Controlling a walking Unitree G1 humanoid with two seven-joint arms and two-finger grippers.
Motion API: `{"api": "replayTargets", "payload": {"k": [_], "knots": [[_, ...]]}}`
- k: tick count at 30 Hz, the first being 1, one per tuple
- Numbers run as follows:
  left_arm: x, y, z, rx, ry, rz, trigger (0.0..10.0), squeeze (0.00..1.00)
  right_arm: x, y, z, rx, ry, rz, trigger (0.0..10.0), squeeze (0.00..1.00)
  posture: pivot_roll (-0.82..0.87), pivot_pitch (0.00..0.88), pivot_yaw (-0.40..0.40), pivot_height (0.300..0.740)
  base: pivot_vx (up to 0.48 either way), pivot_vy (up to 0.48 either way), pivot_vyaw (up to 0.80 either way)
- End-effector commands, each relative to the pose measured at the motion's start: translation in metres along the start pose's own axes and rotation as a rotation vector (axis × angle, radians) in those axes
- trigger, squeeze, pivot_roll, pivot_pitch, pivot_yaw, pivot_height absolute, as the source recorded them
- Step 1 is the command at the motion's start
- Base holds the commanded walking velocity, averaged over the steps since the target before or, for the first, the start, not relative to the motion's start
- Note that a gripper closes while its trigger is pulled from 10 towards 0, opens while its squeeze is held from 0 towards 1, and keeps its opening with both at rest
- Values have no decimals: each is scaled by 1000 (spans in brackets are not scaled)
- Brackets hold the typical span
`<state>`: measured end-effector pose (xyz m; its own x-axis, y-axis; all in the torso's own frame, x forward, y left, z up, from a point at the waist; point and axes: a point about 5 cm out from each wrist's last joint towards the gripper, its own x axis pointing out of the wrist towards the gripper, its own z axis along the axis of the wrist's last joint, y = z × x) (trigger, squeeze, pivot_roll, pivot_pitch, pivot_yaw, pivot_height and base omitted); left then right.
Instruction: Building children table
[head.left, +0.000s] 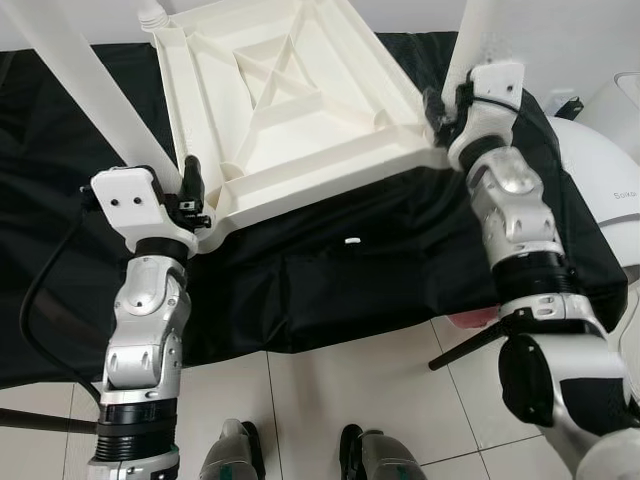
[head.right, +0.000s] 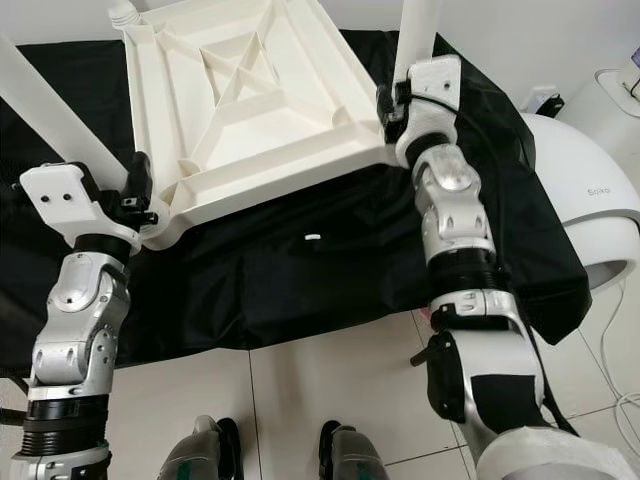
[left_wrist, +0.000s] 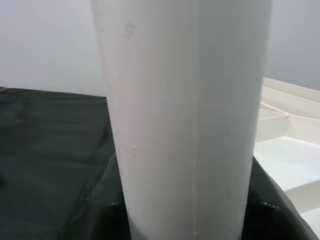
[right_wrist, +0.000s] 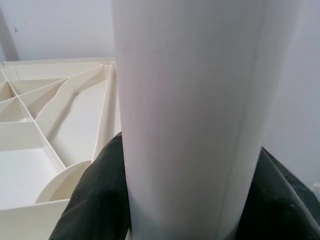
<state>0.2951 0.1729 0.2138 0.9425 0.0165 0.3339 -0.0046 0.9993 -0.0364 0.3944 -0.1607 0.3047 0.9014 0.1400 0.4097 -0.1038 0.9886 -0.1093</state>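
Observation:
The white children's table top (head.left: 300, 110) lies upside down on a black cloth, its ribbed underside facing up. Two white round legs stand at its near corners. My left gripper (head.left: 188, 192) is shut on the left leg (head.left: 90, 80) close to the near-left corner. My right gripper (head.left: 442, 108) is shut on the right leg (head.left: 475, 35) at the near-right corner. In the left wrist view the leg (left_wrist: 185, 125) sits between dark fingers (left_wrist: 102, 205). The right wrist view has the other leg (right_wrist: 185, 115) between its fingers (right_wrist: 95, 200), with the ribbed underside (right_wrist: 55, 125) beside it.
The black cloth (head.left: 380, 270) covers a low surface and hangs over its front edge. A small white piece (head.left: 351, 241) lies on it near the middle. A white rounded appliance (head.left: 605, 170) stands at the right. Tiled floor (head.left: 330, 390) and my feet (head.left: 235, 455) are below.

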Motion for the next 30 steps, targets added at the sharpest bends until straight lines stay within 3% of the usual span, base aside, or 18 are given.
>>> {"api": "replayTargets", "payload": {"k": [1,13,30], "knots": [[-21,2,-59,105,287,-23,10000,0,13,-10,104,71,-413,-42,10000,0,-77,160,-45,740,0,0,0],[-28,-3,-67,102,307,-39,10000,0,20,-10,127,58,-467,-29,10000,0,-74,155,-45,740,0,0,0],[-27,-2,-68,97,297,-33,10000,0,22,-14,130,48,-469,-32,10000,0,-79,162,-43,740,0,0,0]]}}
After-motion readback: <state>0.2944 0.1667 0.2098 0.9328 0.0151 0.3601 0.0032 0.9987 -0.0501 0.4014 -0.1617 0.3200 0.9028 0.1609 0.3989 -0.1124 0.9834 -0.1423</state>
